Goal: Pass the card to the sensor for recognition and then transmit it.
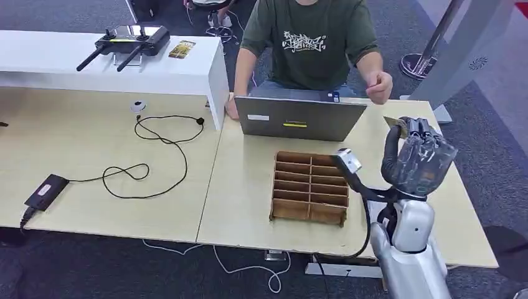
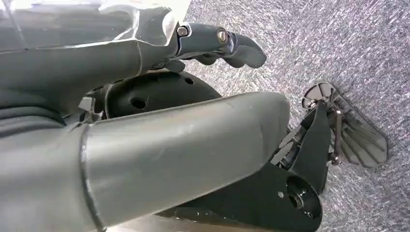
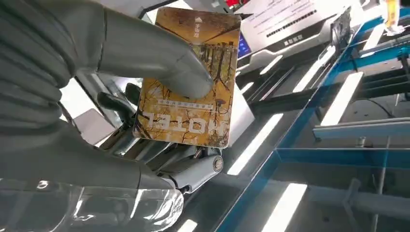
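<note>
right hand (image 1: 418, 159) raised over surface (image 1: 249, 205), thumb pinned card (image 3: 188, 79) against fingers (image 3: 193, 169), face outward, probably for sensor | left hand (image 2: 145, 140) hung low, fingers' state unclear

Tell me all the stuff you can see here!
card: one, golden brown with HOTEL printed, held in the right hand
second card: one, brown, on the white shelf
controller: one, black, on the white shelf
shelf: one, white, back left of the table
laptop: one, grey, in front of the person
tray: one, brown, slotted, mid-table
cable: one, black, looping to a black adapter
table: pale wood
person: one, green shirt, seated behind the laptop
right hand: grey, raised over the table's right side
left hand: grey, above grey carpet
</note>
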